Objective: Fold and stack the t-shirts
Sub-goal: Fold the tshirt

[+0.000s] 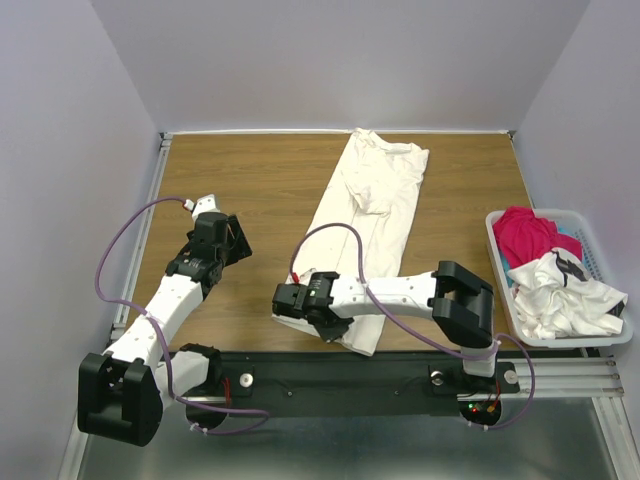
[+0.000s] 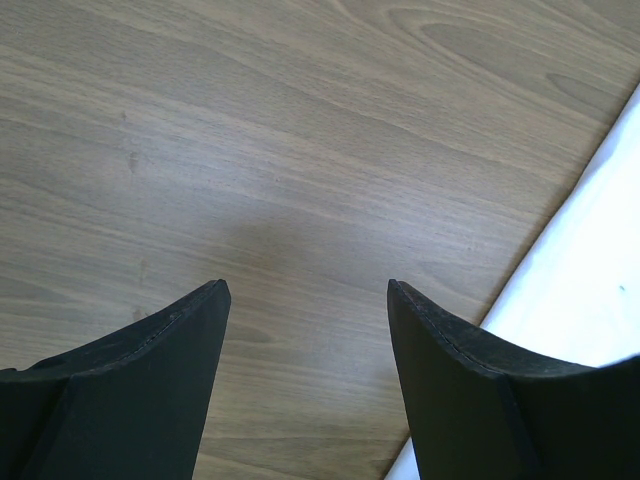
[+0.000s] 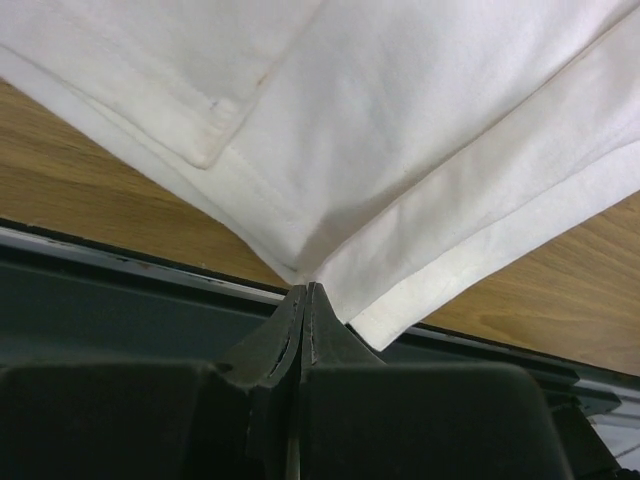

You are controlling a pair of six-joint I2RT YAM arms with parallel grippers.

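The plain off-white t-shirt (image 1: 368, 215) lies folded into a long strip down the middle of the table. My right gripper (image 1: 335, 330) is at its near end, by the table's front edge. In the right wrist view the gripper (image 3: 308, 290) is shut on the hem of the off-white t-shirt (image 3: 400, 130) and lifts it a little. My left gripper (image 1: 238, 248) is open and empty over bare wood, left of the shirt. In the left wrist view the gripper (image 2: 305, 285) has the shirt's edge (image 2: 590, 300) at its right. The magenta-red t-shirt (image 1: 525, 235) and the white t-shirt with dark markings (image 1: 560, 290) lie crumpled in the basket.
A white slatted basket (image 1: 492, 232) stands at the table's right edge. A black rail (image 1: 350, 375) runs along the near edge between the arm bases. Grey walls close in the back and both sides.
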